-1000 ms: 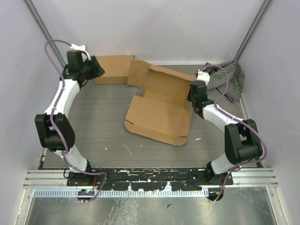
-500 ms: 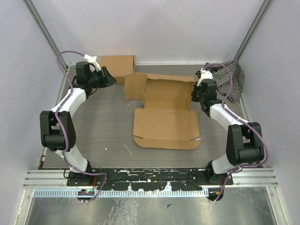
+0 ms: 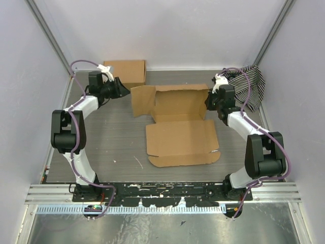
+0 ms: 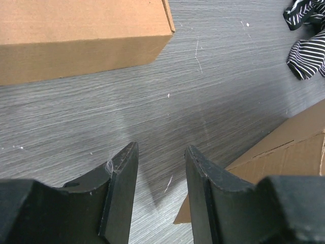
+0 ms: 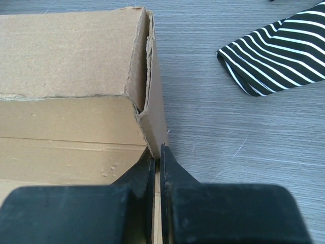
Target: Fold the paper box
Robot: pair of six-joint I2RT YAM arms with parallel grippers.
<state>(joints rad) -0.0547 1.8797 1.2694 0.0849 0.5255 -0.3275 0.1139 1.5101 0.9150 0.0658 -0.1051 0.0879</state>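
At the middle of the table [image 3: 111,137], your paper box [image 3: 180,134] lies half open, front panel flat and back walls raised. Your right gripper [image 5: 156,152] is pinched on the right-hand wall's front edge (thin cardboard in its grip). Your left gripper [image 4: 161,157] hangs near the box's left flap, jaws apart and holding nothing, the smaller box [image 4: 76,40] beyond it.

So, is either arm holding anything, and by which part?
The right jaws pinch the paper box by its upright right side wall; the left jaws are open, empty.
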